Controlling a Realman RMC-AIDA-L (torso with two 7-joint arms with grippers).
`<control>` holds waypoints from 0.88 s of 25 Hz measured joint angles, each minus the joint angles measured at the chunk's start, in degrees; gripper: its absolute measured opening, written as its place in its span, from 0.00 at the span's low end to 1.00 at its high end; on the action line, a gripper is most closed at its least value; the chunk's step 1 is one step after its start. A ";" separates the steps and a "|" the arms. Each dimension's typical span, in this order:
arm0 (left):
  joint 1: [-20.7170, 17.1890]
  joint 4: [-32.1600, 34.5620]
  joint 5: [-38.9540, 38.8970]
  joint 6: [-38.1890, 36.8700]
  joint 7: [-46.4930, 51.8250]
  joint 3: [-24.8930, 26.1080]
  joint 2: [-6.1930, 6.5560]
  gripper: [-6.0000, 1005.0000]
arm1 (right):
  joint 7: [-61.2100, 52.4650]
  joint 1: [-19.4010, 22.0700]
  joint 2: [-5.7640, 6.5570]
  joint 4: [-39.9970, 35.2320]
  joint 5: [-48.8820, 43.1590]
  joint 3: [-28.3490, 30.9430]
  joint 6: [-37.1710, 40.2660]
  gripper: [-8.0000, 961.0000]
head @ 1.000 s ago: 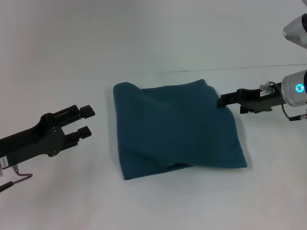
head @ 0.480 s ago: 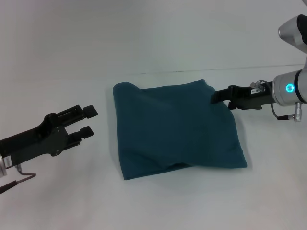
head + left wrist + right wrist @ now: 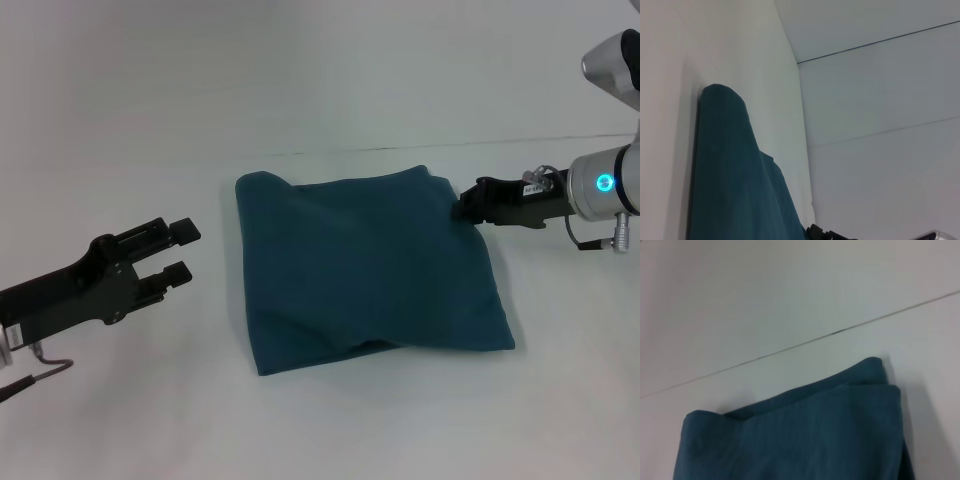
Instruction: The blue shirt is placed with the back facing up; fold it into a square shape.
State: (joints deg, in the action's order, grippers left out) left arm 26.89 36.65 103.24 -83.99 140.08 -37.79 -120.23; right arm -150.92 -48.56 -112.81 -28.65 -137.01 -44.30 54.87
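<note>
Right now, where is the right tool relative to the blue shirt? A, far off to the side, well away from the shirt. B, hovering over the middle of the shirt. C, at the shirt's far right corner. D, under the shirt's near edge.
C: in the head view the right tool meets the far right corner of the blue shirt, while the left tool stands open and apart.

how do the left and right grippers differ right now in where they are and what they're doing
The left gripper hangs clear of the shirt, off its left side, with bare table between them; the right gripper is at the shirt's far right corner, against the cloth. The left gripper's fingers are spread open and empty; whether the right gripper's are open or shut cannot be made out. Both are black and point inward at the shirt.
</note>
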 joint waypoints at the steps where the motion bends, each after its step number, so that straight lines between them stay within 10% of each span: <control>1: 0.00 0.00 0.00 0.08 0.00 0.01 0.00 0.75 | -0.10 0.05 0.09 -0.05 -0.01 0.01 0.34 0.35; 10: 0.09 -0.29 -0.01 1.08 0.01 0.09 0.00 0.75 | -1.43 0.63 1.68 -0.37 -0.54 -0.58 1.97 0.25; 22: 0.26 -0.43 -0.14 1.43 0.02 0.09 -0.09 0.75 | -0.12 -0.23 -0.33 1.10 -0.52 -0.64 -1.57 0.47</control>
State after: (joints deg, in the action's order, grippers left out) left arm 27.16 36.22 103.09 -82.56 140.10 -37.70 -120.32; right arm -151.04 -48.79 -113.14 -27.56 -137.53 -44.94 53.30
